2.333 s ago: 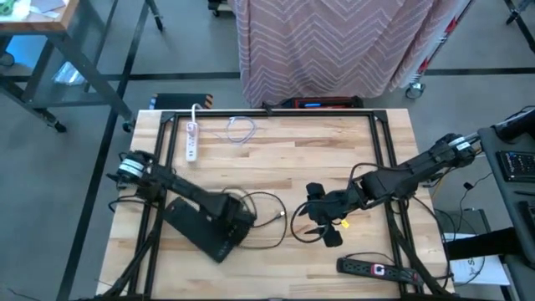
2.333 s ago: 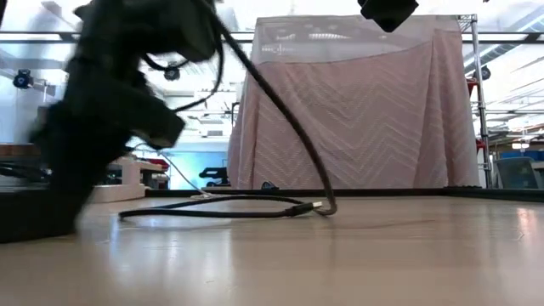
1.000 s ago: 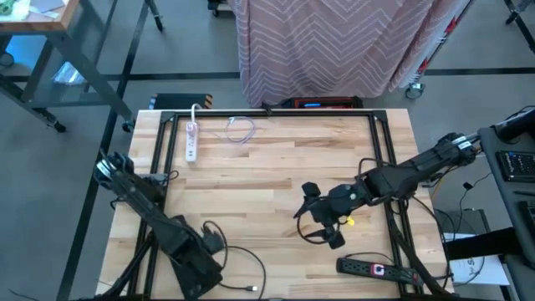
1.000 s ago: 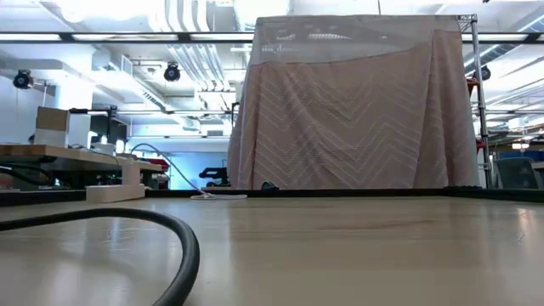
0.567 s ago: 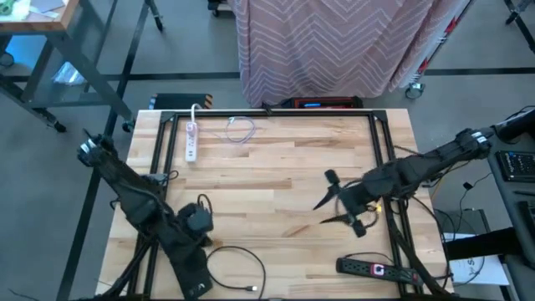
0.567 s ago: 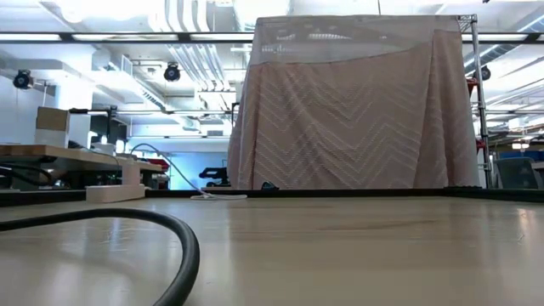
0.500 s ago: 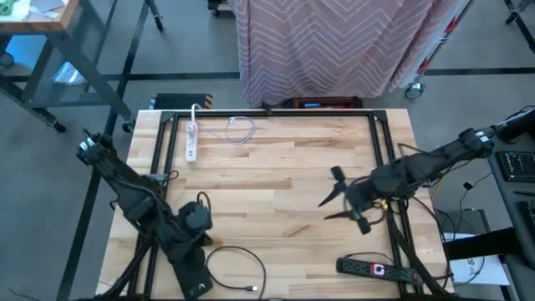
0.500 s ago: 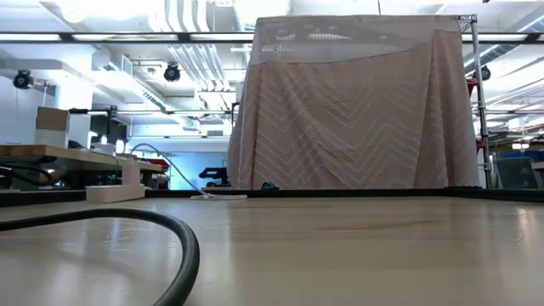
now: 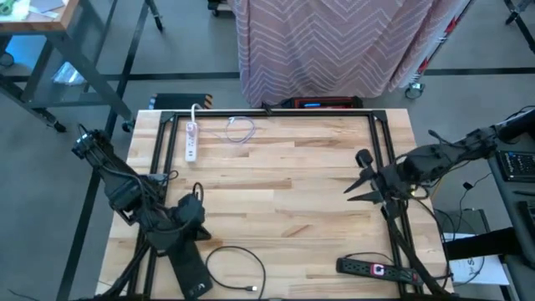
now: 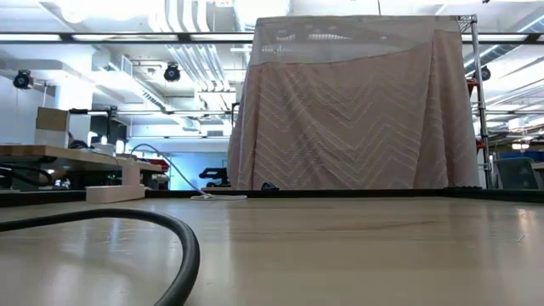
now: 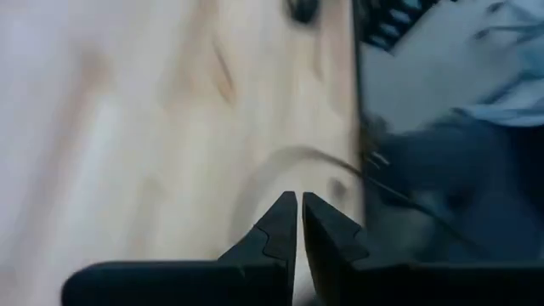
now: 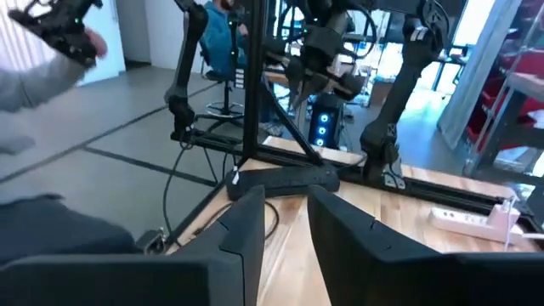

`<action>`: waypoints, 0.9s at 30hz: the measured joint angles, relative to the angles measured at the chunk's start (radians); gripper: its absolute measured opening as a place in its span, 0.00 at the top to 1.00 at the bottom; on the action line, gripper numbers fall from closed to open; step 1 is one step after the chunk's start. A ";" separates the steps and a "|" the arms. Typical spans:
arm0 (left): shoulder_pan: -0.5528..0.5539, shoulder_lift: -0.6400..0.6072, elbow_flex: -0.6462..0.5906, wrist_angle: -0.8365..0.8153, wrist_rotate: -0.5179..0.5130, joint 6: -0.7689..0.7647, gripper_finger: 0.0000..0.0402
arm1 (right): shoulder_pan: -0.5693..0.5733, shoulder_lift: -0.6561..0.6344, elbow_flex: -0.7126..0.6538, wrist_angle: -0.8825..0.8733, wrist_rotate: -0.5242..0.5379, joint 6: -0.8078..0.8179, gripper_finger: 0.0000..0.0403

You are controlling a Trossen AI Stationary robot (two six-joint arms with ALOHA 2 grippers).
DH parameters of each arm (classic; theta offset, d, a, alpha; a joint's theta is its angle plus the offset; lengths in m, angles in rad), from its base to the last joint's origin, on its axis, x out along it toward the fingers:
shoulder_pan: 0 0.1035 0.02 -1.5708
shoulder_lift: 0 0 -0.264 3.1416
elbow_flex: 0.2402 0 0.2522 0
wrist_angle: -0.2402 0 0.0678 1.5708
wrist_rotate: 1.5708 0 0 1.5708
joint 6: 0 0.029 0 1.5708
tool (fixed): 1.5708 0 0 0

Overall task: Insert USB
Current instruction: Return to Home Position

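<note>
A black cable lies looped on the wooden table near its front edge, and its USB plug rests flat on the wood. The same cable curves across the low view's left. A flat black device lies at the near left beside the loop. My left gripper hangs shut over the table just beyond the device; in the left wrist view its fingers hold nothing. My right gripper hovers near the table's right edge, narrowly open and empty.
A white power strip and a thin white cable lie at the far left. A black power strip lies at the near right corner. A black frame rims the table. The middle of the table is bare wood.
My right gripper has drawn back from the table's middle toward the right edge and somewhat toward the far edge. My left arm has folded back toward the left edge, its gripper moving a little away from the black device. The cable and plug have moved toward the near edge.
</note>
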 joint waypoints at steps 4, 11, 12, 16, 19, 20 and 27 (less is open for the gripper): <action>0.030 -0.004 0.000 0.091 -0.250 0.181 0.98 | -0.003 -0.022 0.000 -0.039 0.000 0.079 0.82; 0.176 -0.034 0.000 0.264 -0.143 0.536 0.98 | -0.083 -0.109 0.000 -0.031 0.104 0.079 0.86; 0.207 -0.038 0.000 0.287 -0.119 0.563 0.98 | -0.108 -0.117 0.000 -0.032 0.123 0.081 0.87; 0.343 -0.058 0.000 0.324 -0.052 0.635 0.98 | -0.186 -0.160 0.000 -0.086 0.123 0.089 0.88; 0.461 -0.088 0.000 0.313 0.090 0.675 0.98 | -0.239 -0.192 0.003 -0.084 0.125 0.089 0.88; 0.501 -0.103 0.000 0.316 0.144 0.681 0.98 | -0.254 -0.198 0.013 -0.086 0.124 0.087 0.87; 0.666 -0.247 -0.024 0.313 0.291 0.677 0.98 | -0.280 -0.269 0.171 -0.229 0.131 -0.029 0.83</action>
